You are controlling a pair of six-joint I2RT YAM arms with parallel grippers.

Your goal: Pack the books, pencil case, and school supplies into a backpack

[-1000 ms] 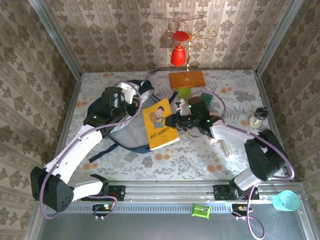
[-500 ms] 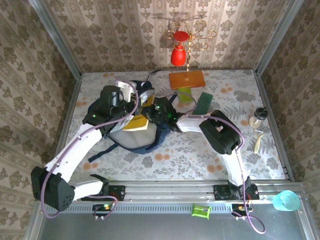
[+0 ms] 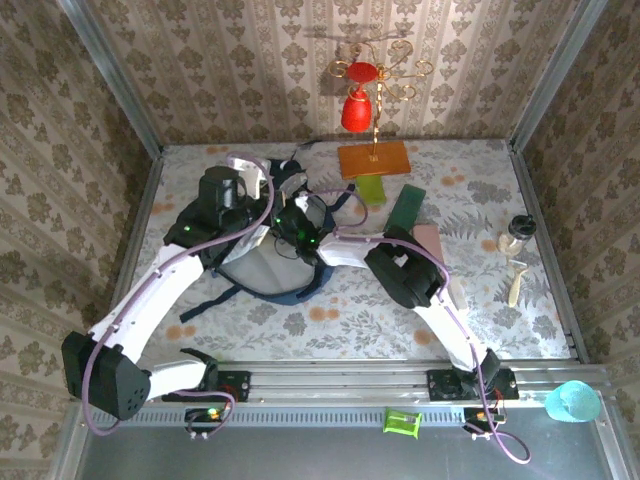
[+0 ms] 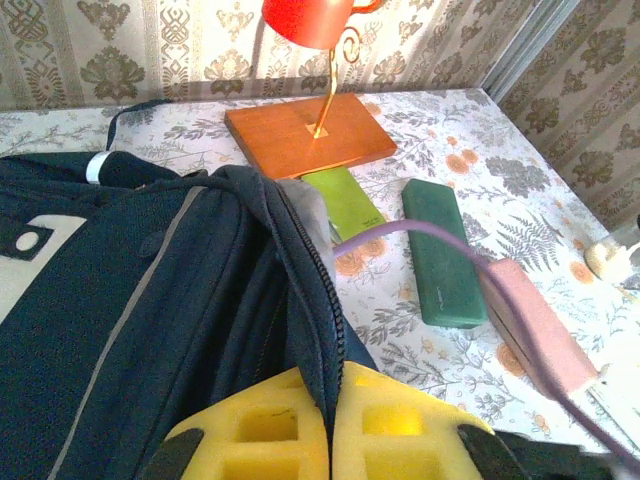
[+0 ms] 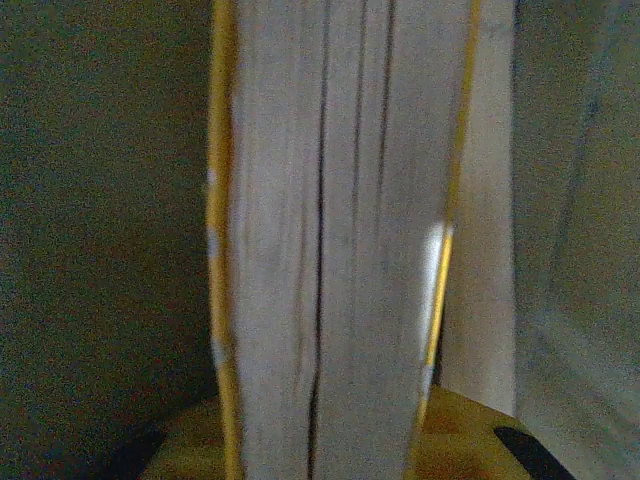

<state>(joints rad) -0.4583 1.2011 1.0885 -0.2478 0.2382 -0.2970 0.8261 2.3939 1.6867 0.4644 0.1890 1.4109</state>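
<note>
The backpack (image 3: 262, 270) lies flat on the left half of the table (image 3: 340, 320), its mouth turned toward the right. The left gripper (image 4: 330, 420) is clamped on the backpack's zip edge; in the left wrist view its 2 yellow pads (image 4: 260, 430) meet with the dark fabric seam pinched between them, and the fabric (image 4: 120, 300) spreads away to the left.

The right arm reaches across from the right, and the right gripper (image 3: 293, 225) sits at the backpack's opening, just beside the left one. In the right wrist view the right gripper (image 5: 325, 440) is closed on the yellow book (image 5: 330, 230): the pale page edges stand upright between the pads, a thin yellow cover on each side, with dark surroundings on both sides. How deep the book sits in the backpack cannot be told.

3 small supplies lie on the table to the right of the backpack: a light green piece (image 3: 370, 188) touching the front edge of the orange slab (image 3: 374, 159), a dark green piece (image 3: 406, 207) near it, and a pink piece (image 4: 530, 315) nearer the arms, partly hidden by the right arm in the top view.
</note>
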